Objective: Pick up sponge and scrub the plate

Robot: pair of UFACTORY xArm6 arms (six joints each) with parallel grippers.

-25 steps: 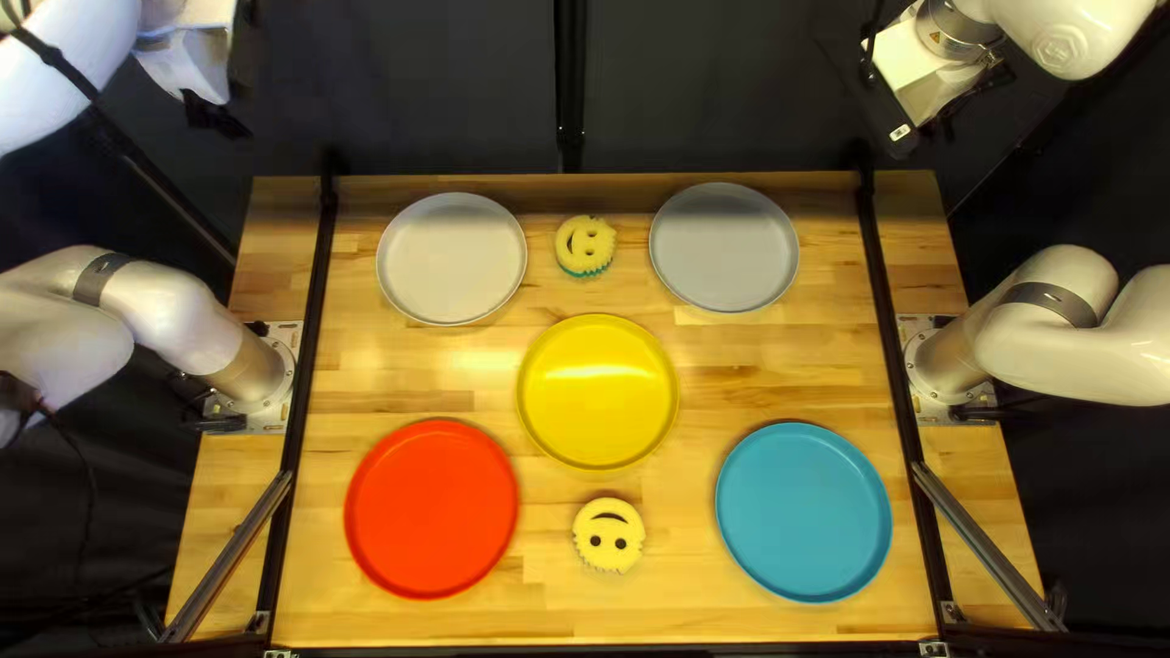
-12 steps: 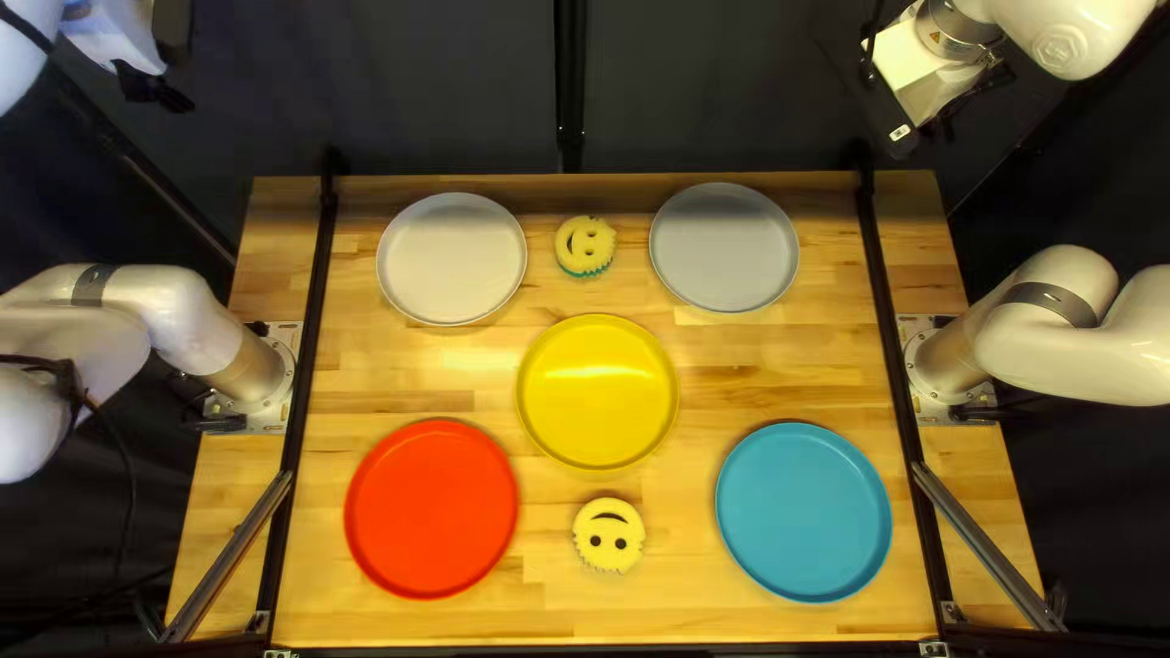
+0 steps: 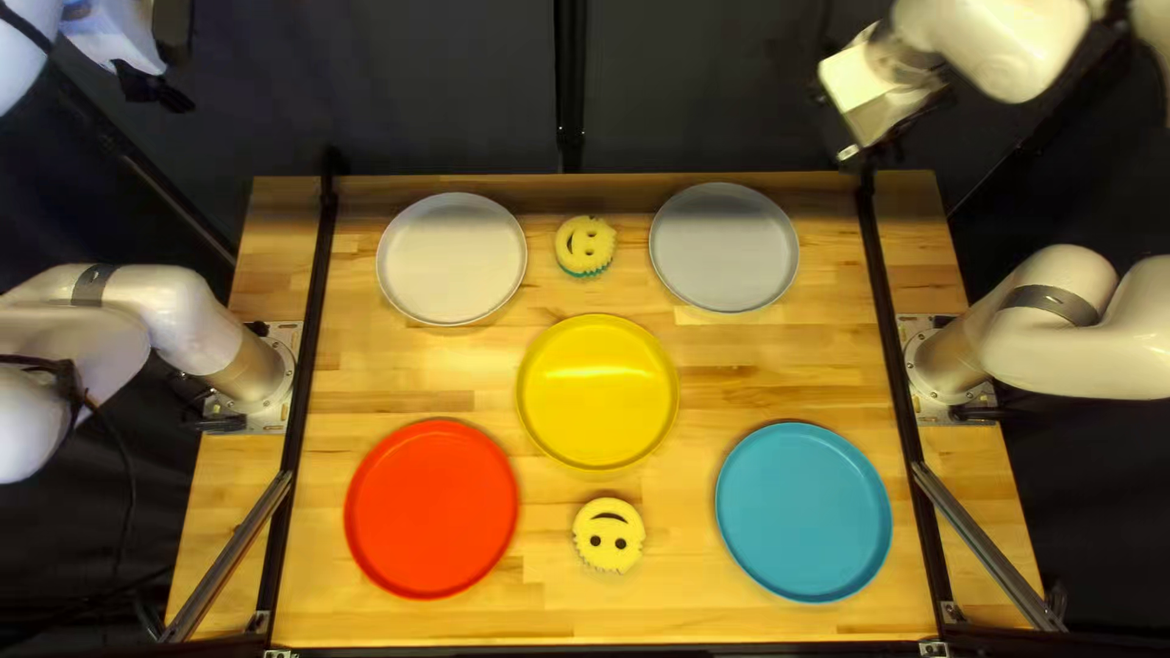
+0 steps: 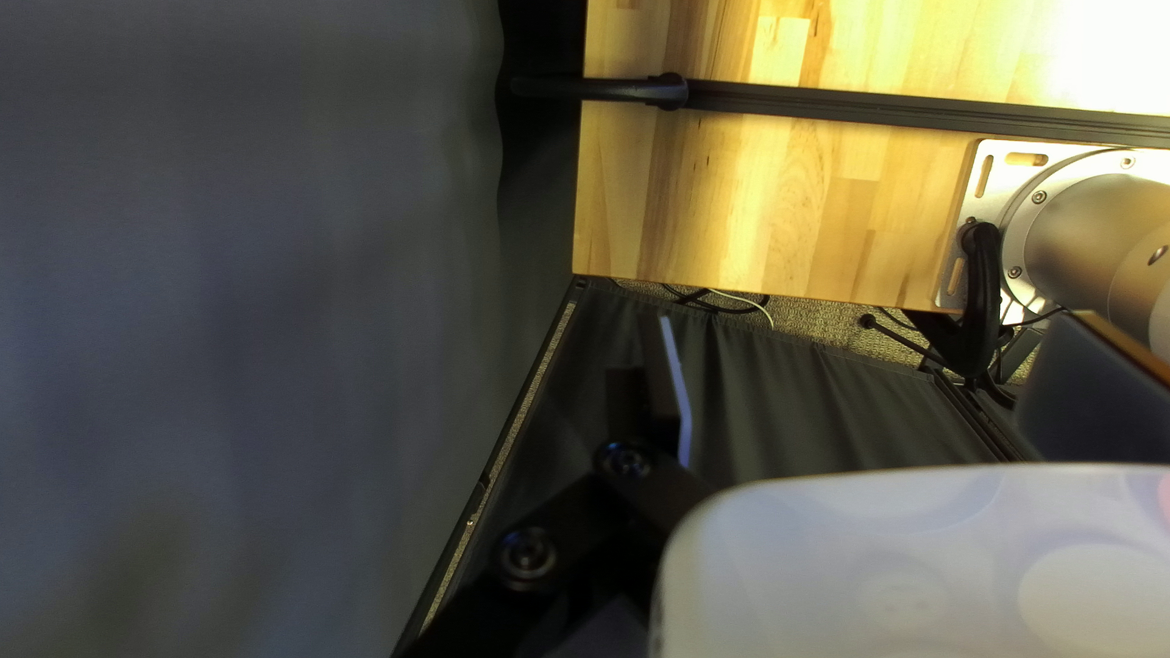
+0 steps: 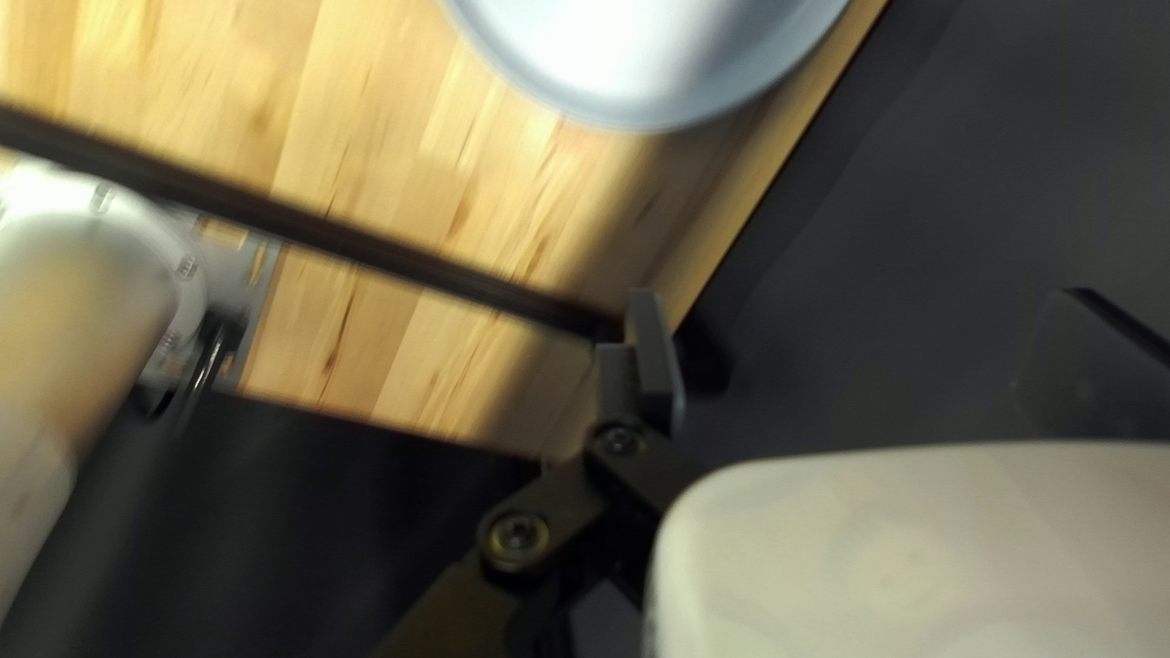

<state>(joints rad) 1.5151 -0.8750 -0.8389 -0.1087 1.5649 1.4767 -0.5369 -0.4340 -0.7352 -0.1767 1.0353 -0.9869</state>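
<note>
Left gripper [image 3: 152,85]: is hanging released near the curtain [image 3: 402,85], fingers standing wide apart.
Right gripper [image 3: 859,134]: is hovering also released, fingers parting widely.
Far sponge [image 3: 585,245]: is lying between the white plate [image 3: 451,258] and the grey plate [image 3: 724,247].
Near sponge [image 3: 608,535]: is resting between the red plate [image 3: 432,509] and the blue plate [image 3: 803,512].
Yellow plate [image 3: 597,392]: is sitting between both sponges, on the table [image 3: 780,372].

Two yellow smiley-face sponges [image 3: 608,535] lie face-up on the desk [image 3: 731,366], among five round plates [image 3: 597,392]: yellow, white, grey, red, blue.
</note>
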